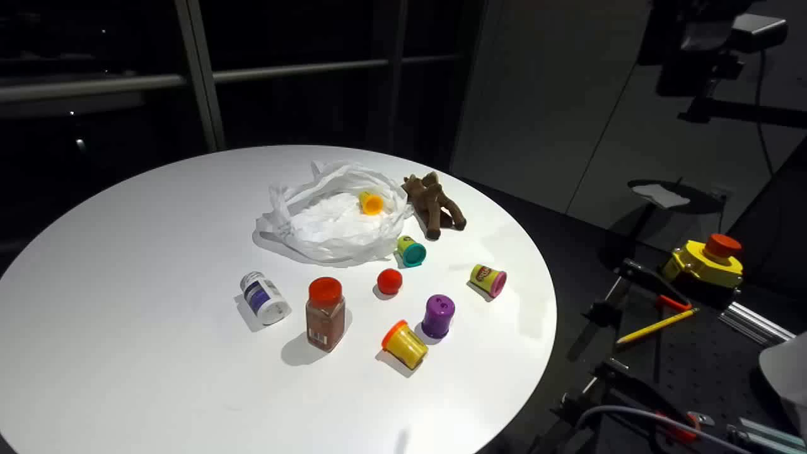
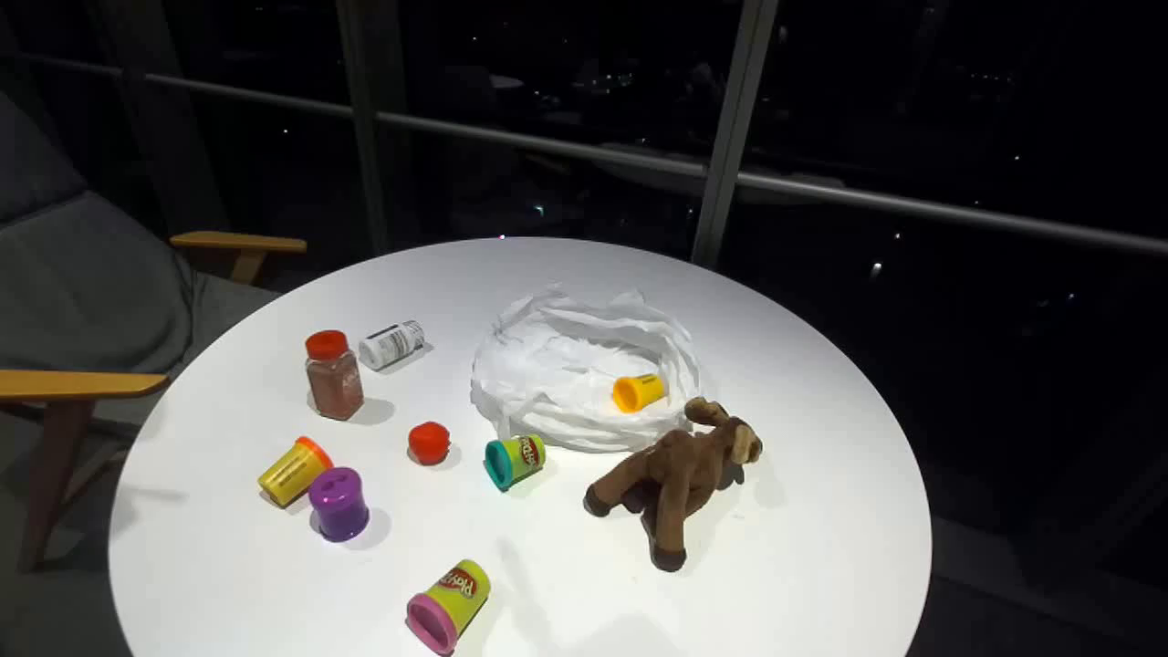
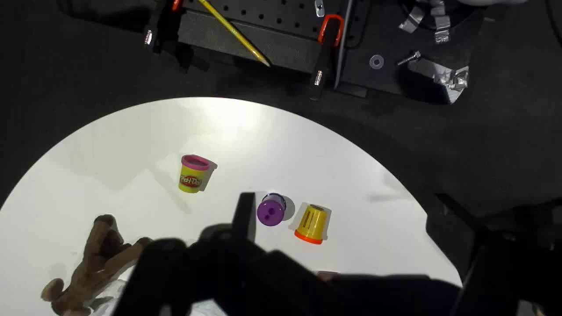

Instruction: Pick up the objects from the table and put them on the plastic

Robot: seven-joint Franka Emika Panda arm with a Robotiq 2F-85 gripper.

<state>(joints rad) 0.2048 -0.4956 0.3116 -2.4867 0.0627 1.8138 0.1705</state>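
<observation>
A crumpled white plastic bag [image 1: 315, 233] lies open on the table with a yellow-orange tub [image 1: 371, 203] in it. On the table in both exterior views are a teal-lidded tub [image 2: 514, 461], a red ball [image 2: 429, 443], a red-capped jar [image 2: 334, 379], a white bottle [image 2: 392, 345], a brown plush animal [image 2: 680, 470], a pink-lidded tub [image 2: 449, 604], a purple container [image 2: 338, 504] and an orange-lidded yellow tub [image 2: 296, 472]. In the wrist view my gripper [image 3: 347, 210] is open and empty, above the table. The purple container [image 3: 271, 210] and yellow tub [image 3: 311, 224] show between its fingers.
The round white table [image 1: 157, 378] has its edge near the dark mounting bench [image 3: 281, 39], which carries clamps and a yellow pencil [image 3: 237, 35]. A yellow box with a red button [image 1: 706, 261] sits there. A grey chair [image 2: 82, 292] stands beside the table; windows lie behind.
</observation>
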